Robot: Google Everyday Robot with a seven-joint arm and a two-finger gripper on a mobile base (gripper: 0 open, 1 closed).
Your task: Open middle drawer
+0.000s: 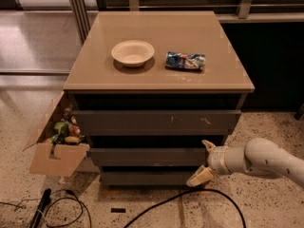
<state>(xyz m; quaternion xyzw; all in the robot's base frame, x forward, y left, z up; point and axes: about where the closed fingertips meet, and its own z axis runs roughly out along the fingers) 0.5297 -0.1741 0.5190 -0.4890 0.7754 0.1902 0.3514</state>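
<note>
The middle drawer (147, 156) is the plain dark front between the larger scratched top front (156, 121) and the shallow bottom front (147, 177) of a dark cabinet. Its interior does not show. My gripper (203, 161) comes in from the right on a white arm and is open. One pale fingertip (207, 145) is level with the top edge of the middle drawer's right end. The other fingertip (198, 176) hangs lower, in front of the bottom front's right end. The gripper holds nothing.
A white bowl (133, 52) and a crumpled blue snack bag (185, 60) lie on the tan cabinet top (95, 75). An open cardboard box (52, 151) of items stands at the cabinet's left. Black cables (166, 203) run across the speckled floor in front.
</note>
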